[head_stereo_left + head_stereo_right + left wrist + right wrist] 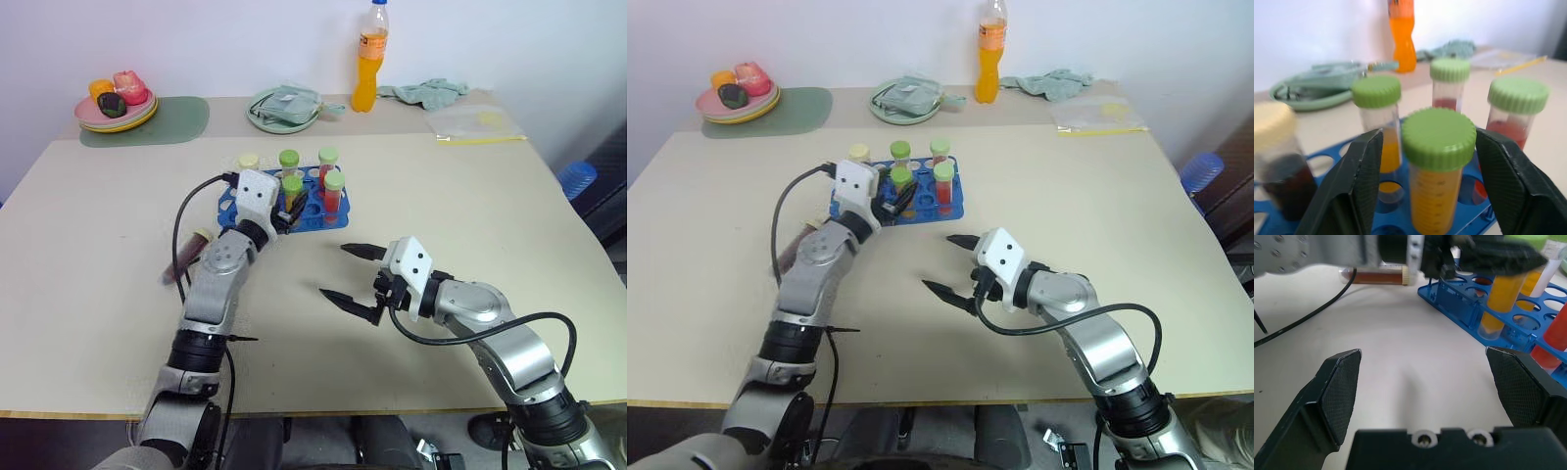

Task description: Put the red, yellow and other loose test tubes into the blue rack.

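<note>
The left hand (1425, 196), fingers parted around the seated green-capped yellow-liquid tube (1437, 166) in the bright blue plastic rack (318, 213), could tip it while retreating; the right hand (351, 272) gapes wide, empty.

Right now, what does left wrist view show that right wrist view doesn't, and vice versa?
Left wrist, not right wrist: orange bottle, green plate, cream-capped dark tube standing in the blue rack, left gripper open around the yellow tube's green cap. Right wrist, not left wrist: loose brown tube lying on the table beside the rack, right gripper open. Both: blue rack, yellow tube seated in it.
</note>
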`<state>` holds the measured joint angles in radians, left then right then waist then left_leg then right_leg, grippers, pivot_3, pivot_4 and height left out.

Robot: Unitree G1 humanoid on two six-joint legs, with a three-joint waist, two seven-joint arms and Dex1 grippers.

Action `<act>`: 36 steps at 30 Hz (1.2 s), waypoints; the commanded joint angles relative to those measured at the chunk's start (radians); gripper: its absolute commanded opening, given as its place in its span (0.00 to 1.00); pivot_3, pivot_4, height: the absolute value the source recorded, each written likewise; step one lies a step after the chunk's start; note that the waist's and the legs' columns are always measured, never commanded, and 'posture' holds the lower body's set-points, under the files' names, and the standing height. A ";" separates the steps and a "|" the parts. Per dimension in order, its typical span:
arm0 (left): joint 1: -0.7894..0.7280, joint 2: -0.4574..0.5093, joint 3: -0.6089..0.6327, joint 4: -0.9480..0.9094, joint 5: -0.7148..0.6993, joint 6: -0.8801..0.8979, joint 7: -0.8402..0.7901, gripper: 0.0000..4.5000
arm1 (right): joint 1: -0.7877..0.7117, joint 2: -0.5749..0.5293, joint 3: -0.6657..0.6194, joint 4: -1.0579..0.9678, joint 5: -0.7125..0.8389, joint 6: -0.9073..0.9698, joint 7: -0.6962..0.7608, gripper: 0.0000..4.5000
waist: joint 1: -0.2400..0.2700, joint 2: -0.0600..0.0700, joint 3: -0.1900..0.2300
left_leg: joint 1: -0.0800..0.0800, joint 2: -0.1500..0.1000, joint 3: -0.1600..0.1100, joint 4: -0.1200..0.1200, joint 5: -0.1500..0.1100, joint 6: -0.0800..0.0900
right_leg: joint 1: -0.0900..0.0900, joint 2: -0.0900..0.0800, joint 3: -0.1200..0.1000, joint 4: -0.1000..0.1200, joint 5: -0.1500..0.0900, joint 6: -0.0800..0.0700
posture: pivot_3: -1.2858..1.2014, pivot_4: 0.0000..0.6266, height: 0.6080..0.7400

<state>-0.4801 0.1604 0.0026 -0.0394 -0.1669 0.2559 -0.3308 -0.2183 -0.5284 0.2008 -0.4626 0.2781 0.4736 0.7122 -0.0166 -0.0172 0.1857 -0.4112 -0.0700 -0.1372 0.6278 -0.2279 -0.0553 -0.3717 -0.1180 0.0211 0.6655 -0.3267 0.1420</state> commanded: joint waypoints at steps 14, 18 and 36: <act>-0.145 0.639 0.116 -0.286 -0.208 1.151 -0.038 0.99 | -0.061 -0.080 -0.075 0.009 0.033 -0.015 0.082 1.00 | 0.001 -0.001 0.001 | 0.000 0.000 -0.001 0.000 -0.002 0.003 | 0.000 0.001 -0.001 0.001 0.000 0.000 | 0.52 0.24 1.00; -0.274 0.714 -0.052 -0.141 -0.221 1.310 -0.089 0.99 | -0.091 -0.085 -0.061 0.035 0.026 -0.037 0.113 1.00 | -0.001 -0.001 0.001 | 0.001 0.000 -0.001 0.000 -0.002 0.003 | 0.001 0.001 -0.002 0.001 0.000 0.000 | 0.52 0.24 1.00; -0.372 0.700 -0.274 0.189 -0.123 1.143 -0.195 0.17 | -0.033 -0.047 -0.018 -0.033 -0.008 -0.028 0.045 1.00 | -0.003 -0.001 0.001 | 0.000 0.000 -0.001 -0.001 -0.001 0.002 | -0.001 0.001 0.000 0.001 0.000 0.000 | 0.52 0.24 1.00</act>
<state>-0.8327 0.8379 -0.2816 0.1429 -0.3206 1.4249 -0.5295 -0.2479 -0.5855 0.1875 -0.4487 0.2667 0.4502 0.7648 -0.0196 -0.0181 0.1868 -0.4116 -0.0697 -0.1378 0.6268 -0.2292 -0.0530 -0.3730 -0.1173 0.0211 0.6669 -0.3271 0.1420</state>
